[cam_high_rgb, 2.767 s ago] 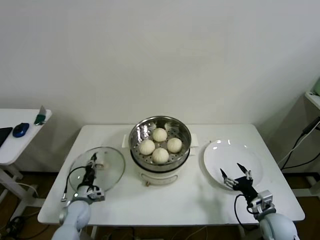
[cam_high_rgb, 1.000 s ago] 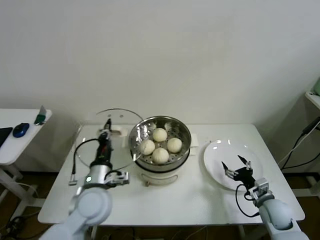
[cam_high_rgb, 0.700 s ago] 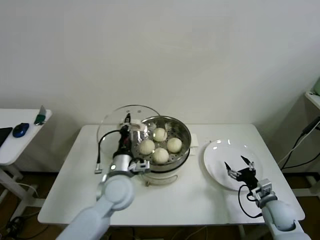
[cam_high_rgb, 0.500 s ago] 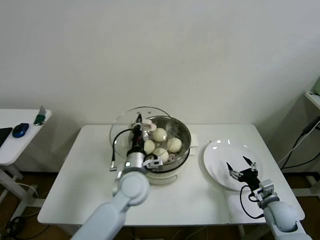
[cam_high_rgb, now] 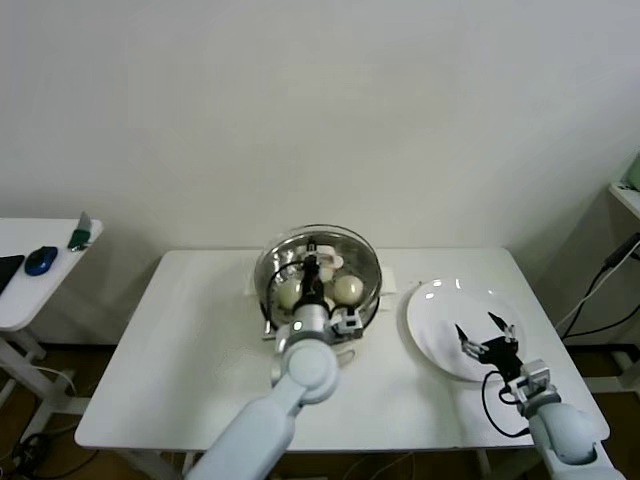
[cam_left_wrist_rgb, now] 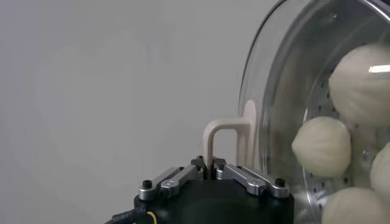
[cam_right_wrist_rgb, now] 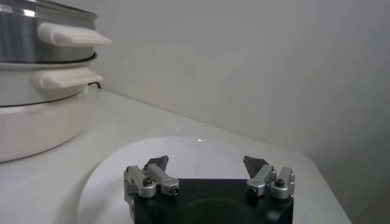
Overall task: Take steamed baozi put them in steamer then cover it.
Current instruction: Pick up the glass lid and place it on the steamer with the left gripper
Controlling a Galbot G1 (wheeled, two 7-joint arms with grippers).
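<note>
We have the left gripper over the middle of the steamer, its jaws closed on the pale handle of the cover — the left wrist view shows that handle pinched between the two fingers, with the glass dome bulging away from it. Gripping by the handle keeps our fingers off the glass and lets the lid hang centred, which we judge is why the arm reaches in from the near side, straight over the pot. The cover sits level or very nearly so, its round face turned down onto the basket and its handle pointing up at us; being circular it has no long axis of its own, but the handle's bar appears to run left-to-right. Whether the metal rim is fully seated on the steamer or a shade above it we cannot tell. The steamed baozi are inside the basket — we see two plainly in the head view, and several through the glass in the wrist view. The right gripper waits above the white plate at the right of the tabletop, jaws spread wide and holding nothing, well clear of the pot so it cannot foul the lid.
</note>
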